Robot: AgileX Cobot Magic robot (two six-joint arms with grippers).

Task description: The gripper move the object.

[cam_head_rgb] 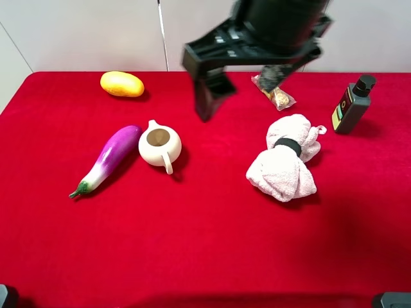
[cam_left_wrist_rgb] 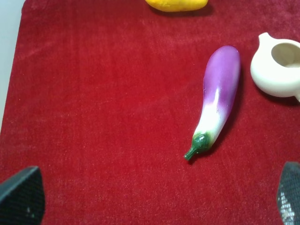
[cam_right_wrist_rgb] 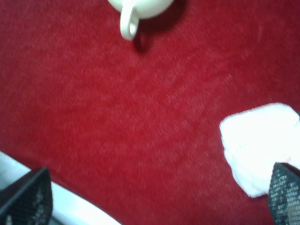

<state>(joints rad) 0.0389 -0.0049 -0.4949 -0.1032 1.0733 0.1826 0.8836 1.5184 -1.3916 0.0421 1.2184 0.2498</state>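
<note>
The cream-white pitcher stands upright on the red cloth, left of centre, its handle toward the front. It also shows at the edge of the left wrist view and of the right wrist view. My right gripper hangs high above the table's back, between the pitcher and the pink towel. It is open and empty, and its fingers sit wide apart in the right wrist view. My left gripper is open and empty, back from the eggplant and apart from the pitcher.
A purple eggplant lies just left of the pitcher. A yellow fruit sits at the back left. A pink rolled towel lies right of centre, with a snack packet and a black bottle behind it.
</note>
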